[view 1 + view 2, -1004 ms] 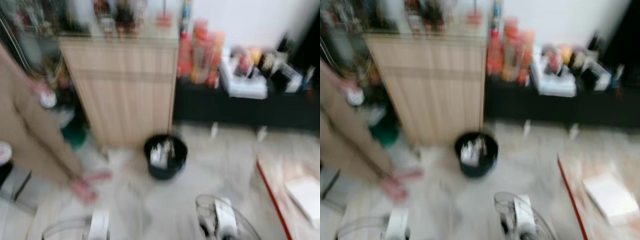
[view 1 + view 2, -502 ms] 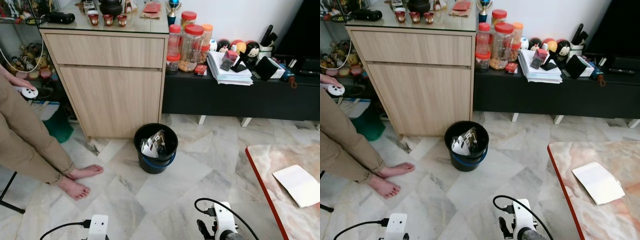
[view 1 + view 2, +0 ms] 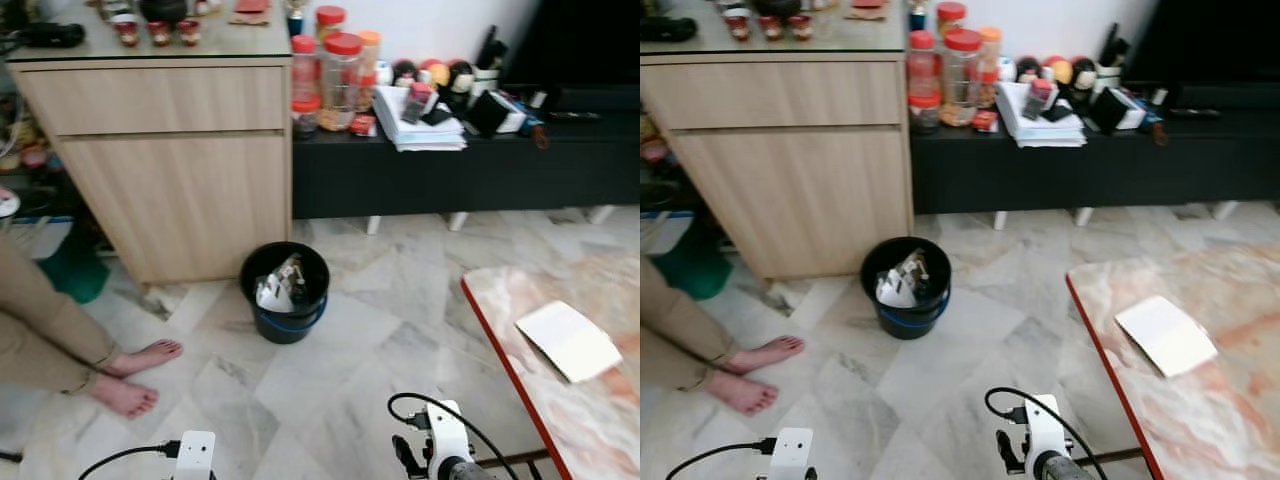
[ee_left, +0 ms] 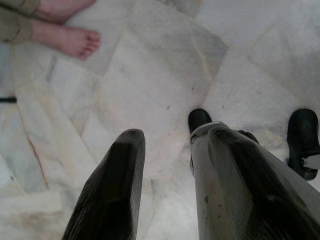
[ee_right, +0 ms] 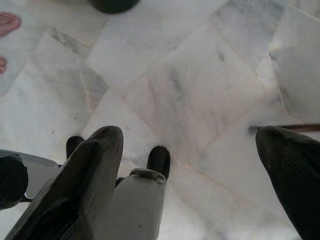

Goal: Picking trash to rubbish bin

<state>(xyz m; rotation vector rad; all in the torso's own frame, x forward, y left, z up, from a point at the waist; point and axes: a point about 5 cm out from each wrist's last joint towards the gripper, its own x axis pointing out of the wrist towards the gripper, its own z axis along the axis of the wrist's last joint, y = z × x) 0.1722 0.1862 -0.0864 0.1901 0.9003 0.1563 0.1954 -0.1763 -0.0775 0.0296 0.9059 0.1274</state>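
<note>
A black rubbish bin stands on the marble floor in front of a wooden cabinet, with white and dark scraps inside it. A white sheet of paper lies on the marble table at the right. Both arms hang low, their wrists at the bottom edge of the eye views, well short of the bin. My left gripper points down at the floor with a narrow gap between its fingers and nothing in it. My right gripper is spread wide over bare floor tiles, also holding nothing.
A person's bare feet and tan trouser leg are on the floor left of the bin. The wooden cabinet and a low black bench loaded with jars and papers line the far wall. The red-edged marble table fills the right.
The blur has cleared and the whole picture has shifted left, so the camera has turned right. More of the marble table shows, and the person sits nearer the left edge.
</note>
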